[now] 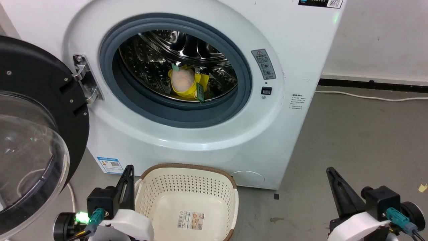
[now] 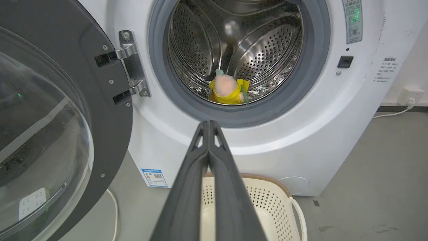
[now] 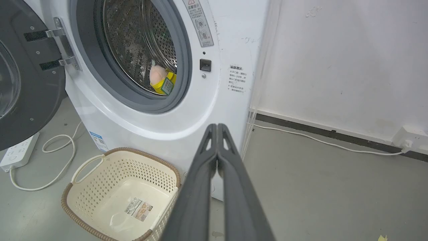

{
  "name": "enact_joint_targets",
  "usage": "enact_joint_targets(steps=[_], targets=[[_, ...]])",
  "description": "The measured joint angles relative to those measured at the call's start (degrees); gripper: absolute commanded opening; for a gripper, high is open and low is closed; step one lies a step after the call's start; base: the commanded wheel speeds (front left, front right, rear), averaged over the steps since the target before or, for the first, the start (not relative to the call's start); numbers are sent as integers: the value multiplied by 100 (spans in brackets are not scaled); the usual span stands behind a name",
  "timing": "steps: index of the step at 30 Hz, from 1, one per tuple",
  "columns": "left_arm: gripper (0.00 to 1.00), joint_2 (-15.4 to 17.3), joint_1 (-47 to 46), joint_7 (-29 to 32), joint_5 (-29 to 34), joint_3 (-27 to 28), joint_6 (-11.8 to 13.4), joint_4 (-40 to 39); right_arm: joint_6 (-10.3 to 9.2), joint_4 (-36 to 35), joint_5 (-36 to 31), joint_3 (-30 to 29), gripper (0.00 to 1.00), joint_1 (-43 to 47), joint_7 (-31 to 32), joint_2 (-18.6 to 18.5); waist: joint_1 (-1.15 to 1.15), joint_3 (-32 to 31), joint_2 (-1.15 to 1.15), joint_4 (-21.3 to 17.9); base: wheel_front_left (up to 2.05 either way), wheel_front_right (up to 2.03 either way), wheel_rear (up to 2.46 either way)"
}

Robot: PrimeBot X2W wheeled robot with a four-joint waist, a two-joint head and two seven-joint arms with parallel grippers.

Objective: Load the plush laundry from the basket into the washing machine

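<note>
The plush laundry [image 1: 183,82] lies inside the steel drum of the white washing machine [image 1: 294,67], peach head toward the opening, green tag hanging at its right. The same toy [image 2: 228,88] [image 3: 159,78] rests on the drum floor in both wrist views. Below the washer stands the cream basket [image 1: 187,187] with only its sticker label on the bottom. My left gripper [image 1: 128,170] is shut, low beside the basket's left rim; its fingers [image 2: 200,157] press together. My right gripper [image 1: 331,172] is shut too, to the right of the washer over the floor, fingers [image 3: 209,150] closed on nothing.
The round glass door [image 1: 30,134] hangs wide open at the left on its steel hinge [image 1: 85,80]. A white power strip [image 3: 18,152] and looped cable [image 3: 57,157] lie on the grey floor under the door. Another cable [image 3: 321,140] runs along the wall at the right.
</note>
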Motion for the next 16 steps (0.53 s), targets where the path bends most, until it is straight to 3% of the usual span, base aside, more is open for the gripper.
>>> enact_joint_targets(steps=[16], targets=[[0,-103,0,194,118,143,-90,-69,0,21,-53,26,0,-81,194,0,0,-43,0,-17,0,0,0]])
